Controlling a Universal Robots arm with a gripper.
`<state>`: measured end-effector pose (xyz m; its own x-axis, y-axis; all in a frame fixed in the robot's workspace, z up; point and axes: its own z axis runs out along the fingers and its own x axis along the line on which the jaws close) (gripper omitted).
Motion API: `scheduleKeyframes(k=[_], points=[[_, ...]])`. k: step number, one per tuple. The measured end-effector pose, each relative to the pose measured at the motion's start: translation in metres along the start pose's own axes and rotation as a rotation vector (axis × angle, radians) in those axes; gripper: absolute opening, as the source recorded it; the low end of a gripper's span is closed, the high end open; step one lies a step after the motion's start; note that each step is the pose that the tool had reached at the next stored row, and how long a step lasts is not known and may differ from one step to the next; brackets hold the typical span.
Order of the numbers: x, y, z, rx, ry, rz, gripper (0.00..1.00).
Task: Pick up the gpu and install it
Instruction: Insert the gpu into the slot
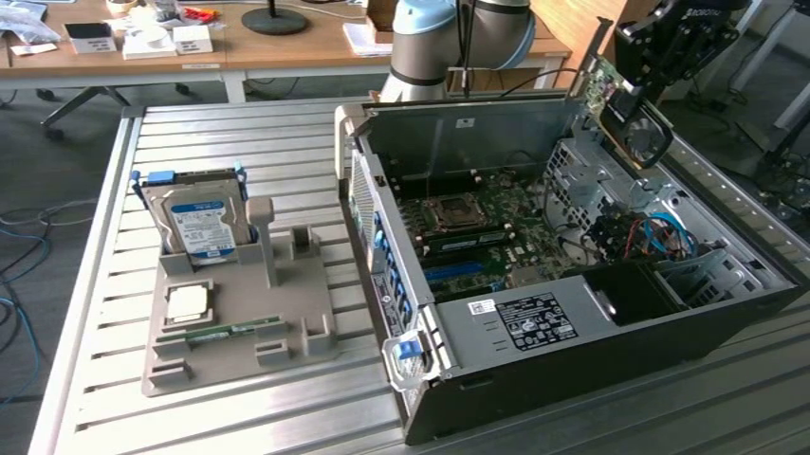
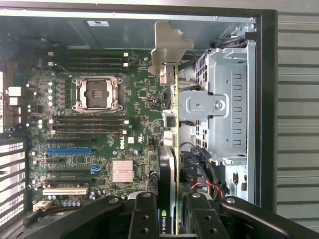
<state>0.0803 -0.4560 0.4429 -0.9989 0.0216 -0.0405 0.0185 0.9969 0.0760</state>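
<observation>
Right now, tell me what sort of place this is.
Likely a robotics lab for PC assembly: open computer case on a slatted metal table, hard drive in a fixture, gripper holding the gpu, desks behind.

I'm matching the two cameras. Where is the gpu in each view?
Exterior view: gpu above the open case, toward the exterior view's right.
Wrist view: gpu edge-on in the tool, beside the grey drive cage.
Shared landmark: the CPU socket.
</observation>
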Motion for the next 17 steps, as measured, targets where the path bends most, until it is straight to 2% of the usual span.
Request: scheduleKeyframes(k=[7,17], points=[[0.0005,0.0000,0.0001,-0.0028,0.0051,-0.067,0.27],[0.0006,0.0000,0.0004,-0.0093,0.0173,-0.227,0.27]])
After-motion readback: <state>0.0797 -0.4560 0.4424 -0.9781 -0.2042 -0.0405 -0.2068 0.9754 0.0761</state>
